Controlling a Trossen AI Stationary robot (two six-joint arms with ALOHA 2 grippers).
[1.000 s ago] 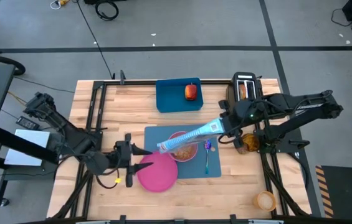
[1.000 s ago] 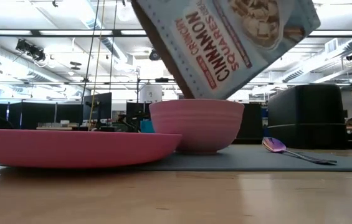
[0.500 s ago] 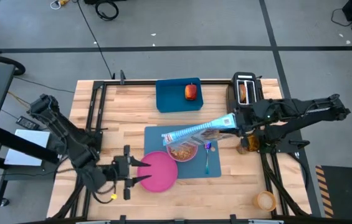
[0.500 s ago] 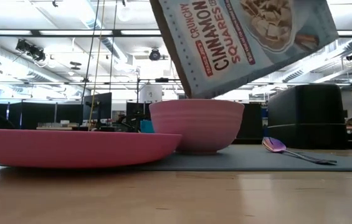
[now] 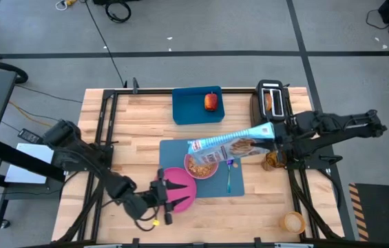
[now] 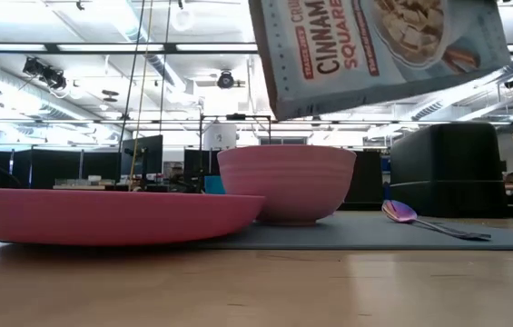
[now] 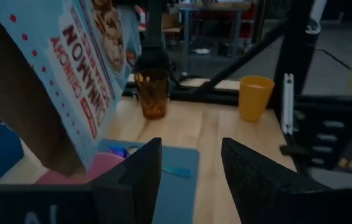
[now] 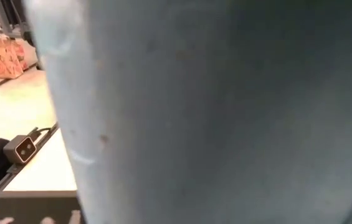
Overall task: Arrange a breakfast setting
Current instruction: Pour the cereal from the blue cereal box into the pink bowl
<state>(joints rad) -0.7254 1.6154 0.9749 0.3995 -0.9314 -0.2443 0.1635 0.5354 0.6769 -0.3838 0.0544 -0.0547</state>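
We see the large slate-blue rectangular mat (image 5: 211,184) at the table's middle. Above it our right gripper (image 5: 277,136) is clamped on a light-blue cardboard cereal box (image 5: 230,145), tilted over the pink bowl of cereal (image 5: 201,167). The pink round plate (image 5: 184,196) overlaps the mat's near-left corner, where our left gripper (image 5: 171,194) hovers, fingers spread and empty. The teal-handled spoon (image 5: 228,176) lies beside the bowl.

A tilted cereal box (image 5: 230,145) hides part of the pink bowl (image 5: 202,166) from above, and its top is cut off in the low view. Pressed against the right wrist camera, its pale blue side fills that picture, concealing the right gripper's jaws. The amber container (image 5: 275,160) is cropped at the low view's edge.
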